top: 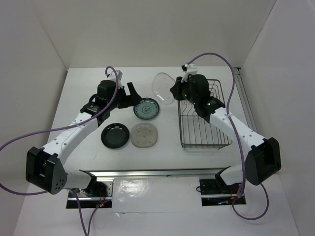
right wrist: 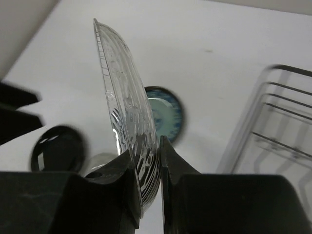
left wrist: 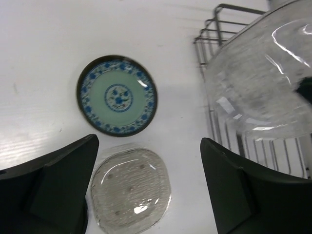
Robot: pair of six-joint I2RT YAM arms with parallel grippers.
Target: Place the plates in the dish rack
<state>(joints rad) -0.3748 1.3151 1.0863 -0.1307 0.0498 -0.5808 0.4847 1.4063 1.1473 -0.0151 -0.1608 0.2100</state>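
My right gripper (top: 175,91) (right wrist: 146,146) is shut on the rim of the clear round plate (top: 162,87) (right wrist: 124,97), which stands on edge in the air just left of the dish rack (top: 180,123) (right wrist: 292,69). My left gripper (top: 129,96) (left wrist: 148,144) is open and empty, above the table near the other plates. Lying flat on the table are the blue-green patterned plate (top: 147,108) (left wrist: 117,95), the glossy black plate (top: 115,134) (right wrist: 56,148) and the whitish rounded-square plate (top: 144,135) (left wrist: 131,191). The left wrist view also shows the clear plate (left wrist: 263,87) in front of the dish rack (left wrist: 214,29).
White walls close in the table on the left, back and right. A metal rail (top: 246,105) runs along the table's right side beside the rack. The arm bases (top: 147,179) sit at the near edge.
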